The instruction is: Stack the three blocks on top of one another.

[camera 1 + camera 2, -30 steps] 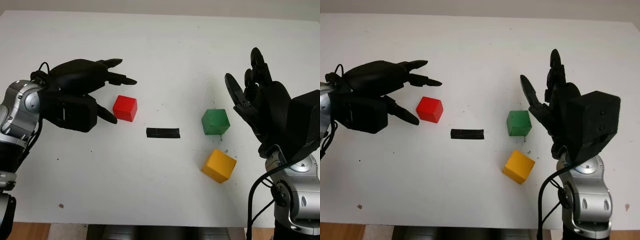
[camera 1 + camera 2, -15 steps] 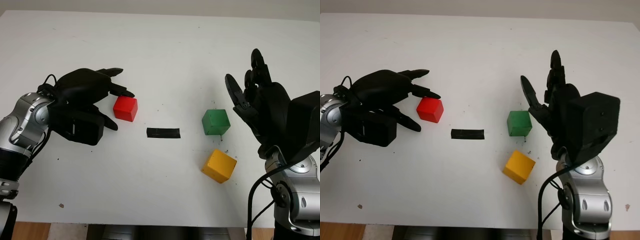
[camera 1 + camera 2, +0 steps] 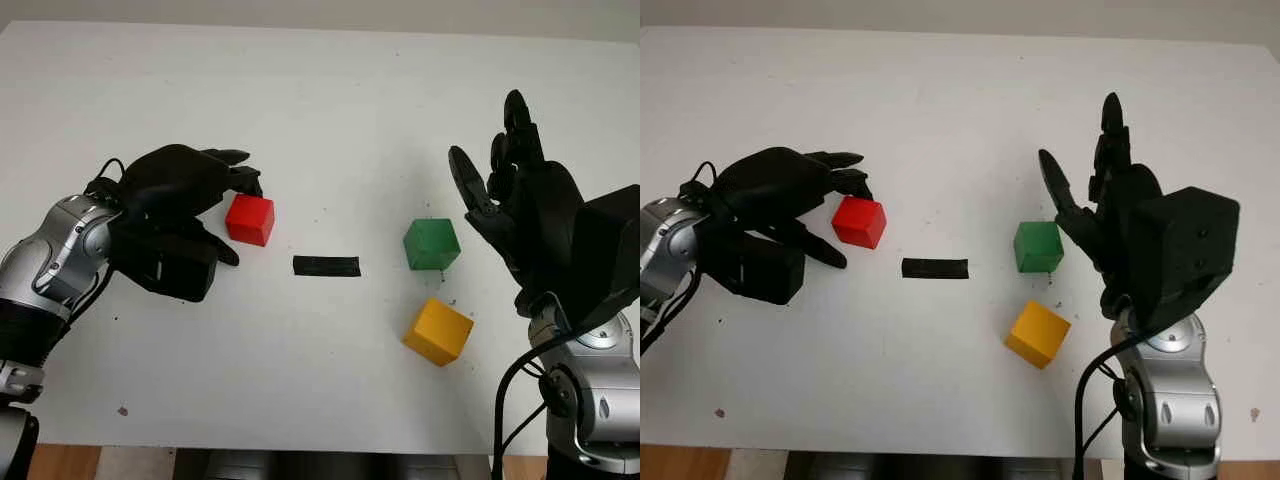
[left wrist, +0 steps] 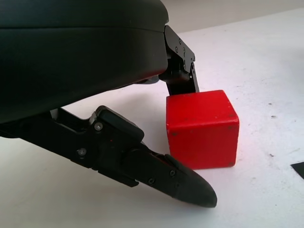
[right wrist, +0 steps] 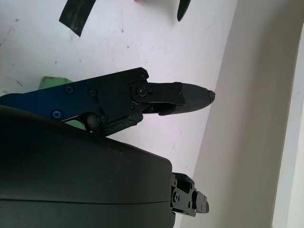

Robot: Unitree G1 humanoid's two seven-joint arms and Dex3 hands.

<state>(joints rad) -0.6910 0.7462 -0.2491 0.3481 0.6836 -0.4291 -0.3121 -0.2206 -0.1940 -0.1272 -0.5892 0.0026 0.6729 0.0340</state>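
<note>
Behind the left hand (image 3: 190, 205), red block's (image 3: 249, 219) far edge, contact unclear.

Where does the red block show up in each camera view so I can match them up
Left eye view: red block left of centre, at the left hand's fingertips.
Right eye view: red block, same spot, shifted slightly left.
Left wrist view: red block between the black fingers.
Right wrist view: no red block to point to.
Shared landmark: black tape strip, between red block and green block.
</note>
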